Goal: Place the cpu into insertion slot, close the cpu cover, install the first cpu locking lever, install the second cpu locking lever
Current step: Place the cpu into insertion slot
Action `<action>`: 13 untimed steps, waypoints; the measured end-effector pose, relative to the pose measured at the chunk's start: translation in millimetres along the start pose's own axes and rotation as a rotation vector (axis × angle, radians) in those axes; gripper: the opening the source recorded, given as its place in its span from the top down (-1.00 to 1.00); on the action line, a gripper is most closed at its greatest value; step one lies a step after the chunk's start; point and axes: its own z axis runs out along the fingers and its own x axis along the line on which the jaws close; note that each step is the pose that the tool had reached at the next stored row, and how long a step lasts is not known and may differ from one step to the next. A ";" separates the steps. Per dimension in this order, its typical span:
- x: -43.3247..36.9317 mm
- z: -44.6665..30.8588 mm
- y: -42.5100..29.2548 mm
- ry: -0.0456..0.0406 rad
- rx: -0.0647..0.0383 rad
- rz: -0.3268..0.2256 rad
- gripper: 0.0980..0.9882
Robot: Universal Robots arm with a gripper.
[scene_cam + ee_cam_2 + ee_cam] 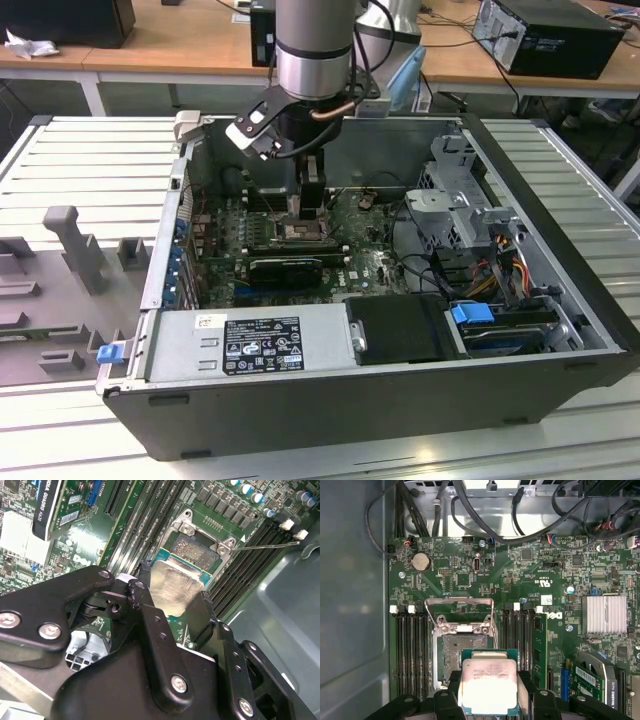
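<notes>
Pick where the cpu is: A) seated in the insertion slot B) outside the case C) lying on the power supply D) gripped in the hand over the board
D: the hand grips the cpu; the insertion slot shows bare pins, the cpu cover open.

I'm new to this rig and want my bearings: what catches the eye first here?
The black hand grips a flat square silver-grey chip close by the black-framed square socket on the green circuit board. The socket's thin silvery cover frame stands flipped open at one edge.
</notes>
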 end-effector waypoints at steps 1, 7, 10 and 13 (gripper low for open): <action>0.0 1.2 0.0 0.0002 0.000 0.000 0.04; 0.3 15.1 -0.3 0.0007 0.001 -0.030 0.04; 0.5 24.2 -0.4 0.0009 0.001 -0.041 0.04; 0.5 25.0 -0.4 0.0012 0.001 -0.041 0.04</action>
